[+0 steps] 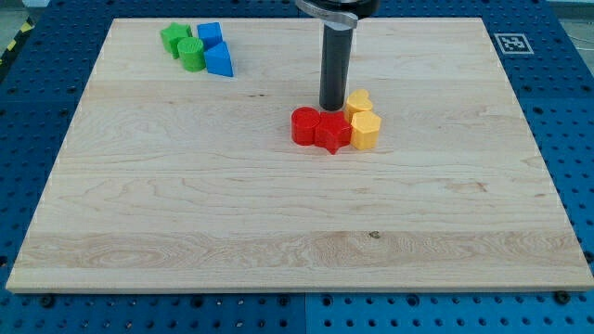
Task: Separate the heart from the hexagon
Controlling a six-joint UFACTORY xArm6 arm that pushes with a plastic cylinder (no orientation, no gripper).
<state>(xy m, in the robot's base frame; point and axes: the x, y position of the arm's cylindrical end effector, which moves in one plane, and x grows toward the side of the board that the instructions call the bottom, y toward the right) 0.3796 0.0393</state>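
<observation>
Here, my tip (332, 107) is seen just above the red blocks, beside the yellow heart (359, 100). The heart is pressed against the yellow hexagon (366, 130) below it. Nothing is grasped; the tool is a bare rod.

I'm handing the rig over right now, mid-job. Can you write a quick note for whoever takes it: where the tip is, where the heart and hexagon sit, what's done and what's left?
Tip: my tip is down on the board, just above the red pair in the view and immediately left of the yellow heart.
Job's blocks: the yellow hexagon sits directly below the heart, the two touching or nearly so. A red cylinder and a red star crowd the hexagon's left side.
Elsewhere: two green blocks and two blue blocks are clustered at the view's top left.
Done: no separation yet.
Left: push the heart away from the hexagon, probably toward the view's right or top.
</observation>
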